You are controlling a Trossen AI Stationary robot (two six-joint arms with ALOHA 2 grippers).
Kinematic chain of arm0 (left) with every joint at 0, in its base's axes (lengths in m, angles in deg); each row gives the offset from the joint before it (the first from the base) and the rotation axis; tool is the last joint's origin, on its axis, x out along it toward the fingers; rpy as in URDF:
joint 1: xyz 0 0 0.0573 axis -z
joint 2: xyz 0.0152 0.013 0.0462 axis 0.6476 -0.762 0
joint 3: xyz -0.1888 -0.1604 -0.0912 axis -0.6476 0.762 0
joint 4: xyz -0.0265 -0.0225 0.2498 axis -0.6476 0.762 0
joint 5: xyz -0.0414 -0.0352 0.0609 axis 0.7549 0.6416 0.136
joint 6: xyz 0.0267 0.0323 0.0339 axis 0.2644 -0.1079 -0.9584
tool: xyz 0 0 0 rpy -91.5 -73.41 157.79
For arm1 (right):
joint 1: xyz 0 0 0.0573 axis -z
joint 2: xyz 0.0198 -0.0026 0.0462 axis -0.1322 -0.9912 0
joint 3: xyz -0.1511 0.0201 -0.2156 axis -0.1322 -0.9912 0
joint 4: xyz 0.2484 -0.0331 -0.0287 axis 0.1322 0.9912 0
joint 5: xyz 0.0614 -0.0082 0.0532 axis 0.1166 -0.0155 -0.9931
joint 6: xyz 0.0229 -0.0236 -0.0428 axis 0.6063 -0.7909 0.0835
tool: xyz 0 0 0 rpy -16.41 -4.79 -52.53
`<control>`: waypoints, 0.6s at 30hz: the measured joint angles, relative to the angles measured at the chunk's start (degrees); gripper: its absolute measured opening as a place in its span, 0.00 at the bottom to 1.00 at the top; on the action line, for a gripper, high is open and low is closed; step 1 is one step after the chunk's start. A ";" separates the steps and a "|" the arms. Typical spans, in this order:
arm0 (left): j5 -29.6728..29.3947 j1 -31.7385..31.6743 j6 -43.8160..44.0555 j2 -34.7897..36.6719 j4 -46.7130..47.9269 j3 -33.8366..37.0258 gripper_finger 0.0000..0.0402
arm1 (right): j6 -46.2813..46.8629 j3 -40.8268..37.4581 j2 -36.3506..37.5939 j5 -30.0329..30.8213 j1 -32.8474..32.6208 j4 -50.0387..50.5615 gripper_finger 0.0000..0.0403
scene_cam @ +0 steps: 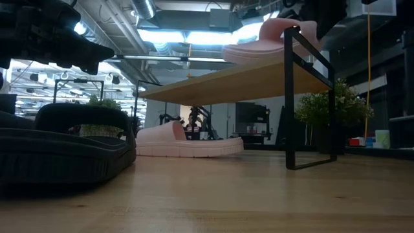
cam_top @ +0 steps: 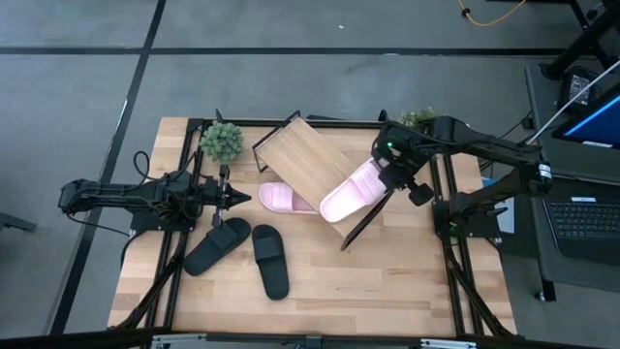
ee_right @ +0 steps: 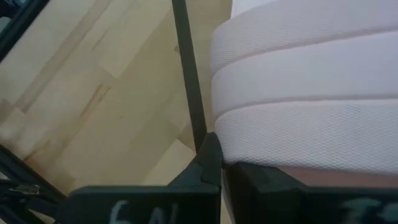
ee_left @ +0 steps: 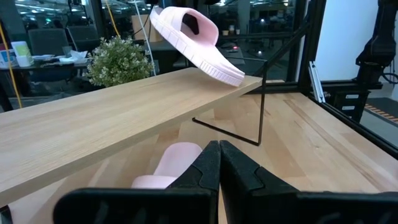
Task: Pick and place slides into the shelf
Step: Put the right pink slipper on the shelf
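Closed on the pink slide, the right gripper held it at the shelf's right end, partly over the board's edge. Its pink mate lay on the table half under the shelf — the left gripper waited beside it, fingers together and empty. Two black slides lay nearby on the table.

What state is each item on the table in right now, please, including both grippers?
Shelf: standing upright on the table.
Pink slide on shelf: held tilted at the shelf's right end, overhanging its edge.
Other pink slide: on the table, partly under the shelf.
Two black slides: flat on the table, not yet shelved.
Right gripper: shut, on the upper pink slide.
Left gripper: shut, empty, near the lower pink slide.
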 joint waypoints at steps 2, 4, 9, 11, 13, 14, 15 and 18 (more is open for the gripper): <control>-0.01 0.00 0.00 0.00 0.00 -0.01 0.00 | -0.14 0.00 0.02 -0.36 0.61 0.49 0.02; -0.01 0.01 0.00 0.00 0.00 0.00 0.00 | -0.57 0.00 0.03 -1.35 1.16 0.75 0.02; -0.01 0.01 0.00 0.00 0.00 0.01 0.00 | -1.40 0.00 0.03 -4.21 2.36 0.92 0.02; -0.01 0.00 0.00 0.00 0.00 0.00 0.00 | -1.69 0.00 0.03 -4.40 2.53 0.92 0.02; -0.01 0.01 0.00 0.00 0.00 -0.01 0.00 | -2.93 0.00 0.03 -5.04 2.53 1.01 0.02; -0.01 0.01 0.00 0.00 0.00 -0.01 0.00 | -3.40 0.00 0.03 -5.65 2.53 1.23 0.02; -0.01 0.01 0.00 0.00 0.00 -0.01 0.00 | -3.89 0.00 0.03 -6.36 2.53 1.52 0.02; -0.01 0.00 0.00 0.00 0.00 0.01 0.00 | -4.25 0.00 0.05 -7.66 2.53 1.91 0.02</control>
